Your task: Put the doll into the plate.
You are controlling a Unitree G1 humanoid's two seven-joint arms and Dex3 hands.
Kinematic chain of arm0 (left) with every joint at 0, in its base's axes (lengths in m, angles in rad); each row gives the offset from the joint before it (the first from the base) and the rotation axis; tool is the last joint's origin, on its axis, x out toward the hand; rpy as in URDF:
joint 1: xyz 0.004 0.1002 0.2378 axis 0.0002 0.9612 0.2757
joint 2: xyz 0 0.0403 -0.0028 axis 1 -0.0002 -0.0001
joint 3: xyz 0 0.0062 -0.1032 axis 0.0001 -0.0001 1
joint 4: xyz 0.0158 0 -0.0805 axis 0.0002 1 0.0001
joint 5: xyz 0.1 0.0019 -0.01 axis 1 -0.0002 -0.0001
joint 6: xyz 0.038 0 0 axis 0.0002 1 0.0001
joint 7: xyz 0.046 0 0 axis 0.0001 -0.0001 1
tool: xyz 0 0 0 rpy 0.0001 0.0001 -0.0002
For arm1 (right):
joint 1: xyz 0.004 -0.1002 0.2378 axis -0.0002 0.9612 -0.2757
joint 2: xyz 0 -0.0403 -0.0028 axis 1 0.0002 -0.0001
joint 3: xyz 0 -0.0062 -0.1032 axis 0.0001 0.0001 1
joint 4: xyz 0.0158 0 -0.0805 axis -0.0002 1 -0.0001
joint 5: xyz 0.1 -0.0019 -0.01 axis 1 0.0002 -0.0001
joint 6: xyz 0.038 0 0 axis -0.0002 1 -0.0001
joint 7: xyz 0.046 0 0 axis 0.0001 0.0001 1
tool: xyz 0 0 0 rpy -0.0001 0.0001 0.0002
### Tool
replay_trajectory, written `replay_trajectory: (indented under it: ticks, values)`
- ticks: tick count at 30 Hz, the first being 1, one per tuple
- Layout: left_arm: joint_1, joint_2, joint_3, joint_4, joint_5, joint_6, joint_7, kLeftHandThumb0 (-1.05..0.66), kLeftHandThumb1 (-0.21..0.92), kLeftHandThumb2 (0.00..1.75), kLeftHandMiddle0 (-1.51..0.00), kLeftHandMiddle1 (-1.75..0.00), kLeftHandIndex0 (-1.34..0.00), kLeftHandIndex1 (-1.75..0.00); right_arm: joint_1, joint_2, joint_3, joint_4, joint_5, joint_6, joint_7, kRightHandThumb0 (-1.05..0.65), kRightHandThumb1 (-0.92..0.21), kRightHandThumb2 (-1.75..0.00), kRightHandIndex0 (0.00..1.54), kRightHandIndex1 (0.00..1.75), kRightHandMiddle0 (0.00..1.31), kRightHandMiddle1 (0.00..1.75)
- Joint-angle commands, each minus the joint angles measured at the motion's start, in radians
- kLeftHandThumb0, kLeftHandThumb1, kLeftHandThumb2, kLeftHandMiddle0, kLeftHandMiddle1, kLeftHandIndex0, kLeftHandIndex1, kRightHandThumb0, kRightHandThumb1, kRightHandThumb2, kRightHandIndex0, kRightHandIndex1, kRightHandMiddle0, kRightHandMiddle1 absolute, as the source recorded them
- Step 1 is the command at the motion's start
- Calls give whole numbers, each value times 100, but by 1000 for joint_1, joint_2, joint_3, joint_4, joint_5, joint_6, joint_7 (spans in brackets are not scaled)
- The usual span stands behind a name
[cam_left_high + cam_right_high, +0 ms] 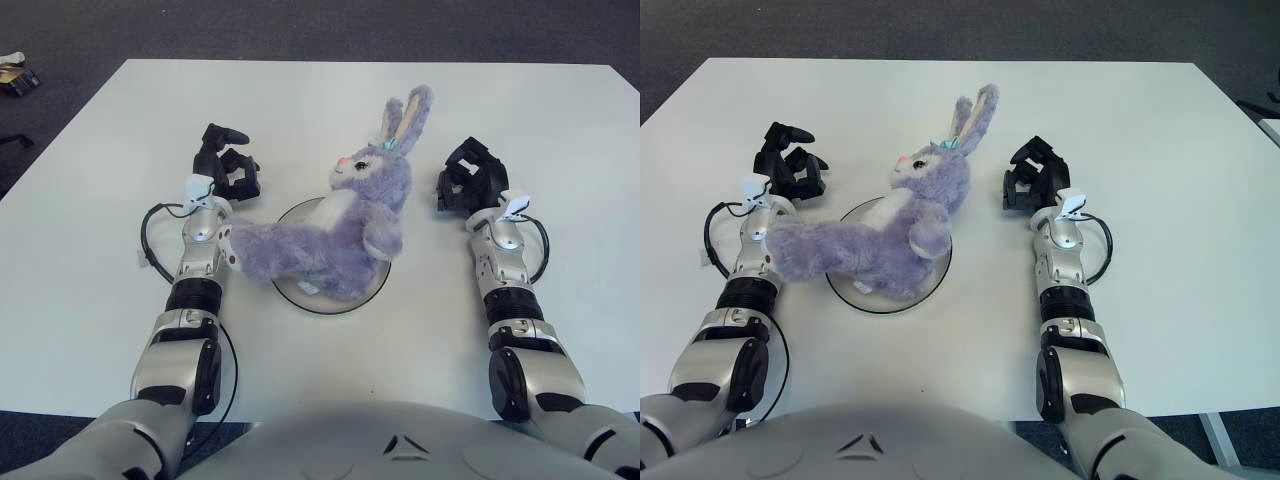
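Left robot hand (226, 160) over the white bench (90, 250), just left of the doll (335, 225), fingers loosely curled and apart, holding nothing, touching nothing that can be made out. Black cable (150, 235) looping off the left wrist onto the bench. Purple rabbit doll lying across the clear round plate (330, 298) at mid-bench: body and one paw over the plate, hind end sticking out past the rim toward the left forearm, head and ears beyond the far rim, ears pointing up and away. Right robot hand (470, 175) just right of the doll's head, near but apart from it, fingers bent inward, not clenched, gripping nothing.
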Motion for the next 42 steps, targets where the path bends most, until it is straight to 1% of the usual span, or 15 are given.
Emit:
replay_trajectory:
  ticks: [1, 7, 12, 18, 21, 28, 34, 42]
  values:
    - [53, -17, 4, 0, -1, 14, 7, -1, 25, 137, -73, -163, -41, -175, 26, 26, -12, 30, 20, -43, -4, -42, -36, -127, 108, 175, 57, 174]
    - [62, -30, 12, -32, -7, 38, 19, -1, 23, 141, -73, -166, -43, -175, 31, 36, -18, 58, -8, -152, -36, -47, -36, -127, 115, 175, 58, 175]
    - [68, -37, 17, -52, -10, 52, 21, -1, 21, 143, -73, -168, -44, -175, 24, 30, -16, 100, -33, -240, -59, -48, -34, -130, 118, 175, 60, 175]
    - [72, -37, 17, -60, -11, 58, 10, -1, 21, 144, -74, -169, -44, -175, 7, 21, -14, 153, -50, -298, -74, -49, -31, -133, 121, 175, 62, 175]
    - [73, -35, 14, -61, -8, 57, 4, -1, 20, 145, -75, -169, -45, -175, -2, 19, -17, 174, -42, -305, -70, -49, -31, -134, 122, 175, 63, 175]
    - [83, -33, 10, -76, -9, 55, -14, -1, 17, 149, -76, -171, -46, -175, -11, 18, -27, 188, -12, -292, -47, -50, -30, -135, 123, 175, 63, 175]
    - [95, -34, 7, -96, -10, 50, -23, -1, 17, 150, -76, -173, -47, -175, -1, 20, -28, 164, -4, -276, -32, -50, -29, -135, 124, 175, 64, 175]
    - [108, -32, 3, -113, 12, 27, -11, -1, 15, 153, -76, -174, -48, -175, 18, 20, -24, 106, -5, -224, -26, -50, -29, -135, 124, 175, 64, 175]
